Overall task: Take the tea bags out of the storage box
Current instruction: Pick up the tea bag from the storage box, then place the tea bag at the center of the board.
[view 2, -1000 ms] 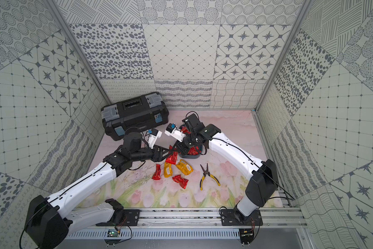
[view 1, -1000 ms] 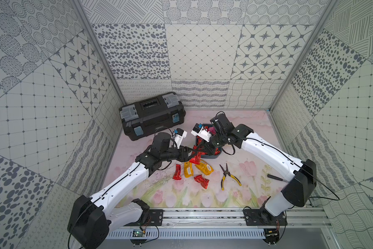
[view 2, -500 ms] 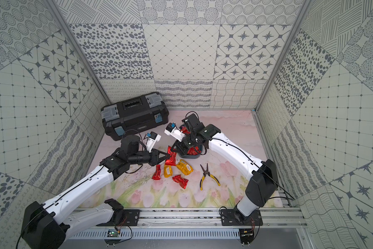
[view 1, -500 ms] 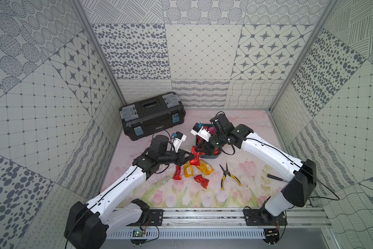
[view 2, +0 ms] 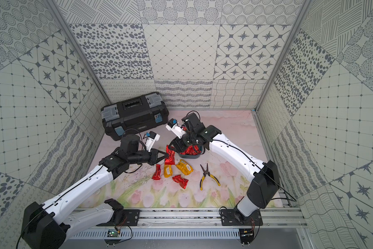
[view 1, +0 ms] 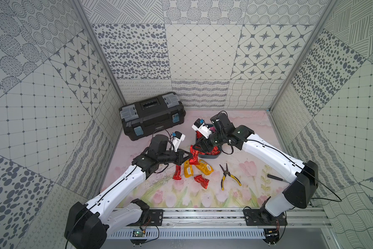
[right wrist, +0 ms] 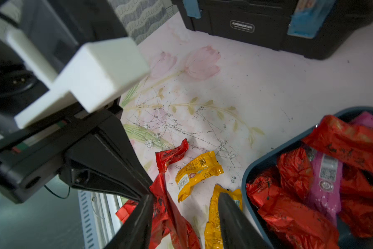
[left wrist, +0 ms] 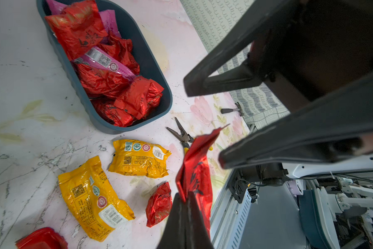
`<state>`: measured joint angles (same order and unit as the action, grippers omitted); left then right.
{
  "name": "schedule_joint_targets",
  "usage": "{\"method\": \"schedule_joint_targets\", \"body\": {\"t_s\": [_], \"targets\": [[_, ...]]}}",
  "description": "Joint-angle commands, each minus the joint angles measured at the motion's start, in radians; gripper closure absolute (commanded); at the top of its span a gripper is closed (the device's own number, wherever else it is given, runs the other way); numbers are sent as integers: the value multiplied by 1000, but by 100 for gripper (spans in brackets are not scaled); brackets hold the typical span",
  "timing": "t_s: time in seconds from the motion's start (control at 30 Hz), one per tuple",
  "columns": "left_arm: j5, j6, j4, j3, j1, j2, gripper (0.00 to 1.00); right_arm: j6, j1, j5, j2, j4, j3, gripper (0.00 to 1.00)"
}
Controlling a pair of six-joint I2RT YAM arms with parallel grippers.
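On the bench (view 1: pixel 246 129) we see the storage box (left wrist: pixel 146 64), tea bags (left wrist: pixel 101 79) piled inside, four more loose beside it. Our left end effector (left wrist: pixel 184 196) is clamped on a red tea bag (left wrist: pixel 197 172); the right end effector (right wrist: pixel 184 195) has its jaws apart.

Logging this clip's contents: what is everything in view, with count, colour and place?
storage box: one, blue-grey, lidless, mid-table
tea bags in box: several, red and pink, piled inside
tea bags on table: four, two red, two yellow, in front of the box
held tea bag: one, red, off the table
toolbox: one, black with grey lid parts, back left
pliers: one, yellow-handled, right of the loose bags
dark-handled item: one, by right arm's base, type unclear
table: one, pink floral
left tool: shut on held tea bag
right tool: open, at the held bag
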<state>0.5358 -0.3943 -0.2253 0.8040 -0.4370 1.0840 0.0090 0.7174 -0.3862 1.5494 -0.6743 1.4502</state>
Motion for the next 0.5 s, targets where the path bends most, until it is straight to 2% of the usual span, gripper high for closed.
{"method": "schedule_joint_targets", "body": {"t_s": [0.0,0.17,0.33,0.47], "targets": [[-118,-20,-83,15,53,25,100,152,-55,92,-97,135,-95,39],[-129,-54,-30,2,108,105,100,233,-100,147,-167,186,-233,37],[-149,-12,-15,58,123,257,100,347,-138,253,-184,185,-328,37],[-160,-5,13,96,141,371,100,437,-201,254,-197,194,-403,39]]}}
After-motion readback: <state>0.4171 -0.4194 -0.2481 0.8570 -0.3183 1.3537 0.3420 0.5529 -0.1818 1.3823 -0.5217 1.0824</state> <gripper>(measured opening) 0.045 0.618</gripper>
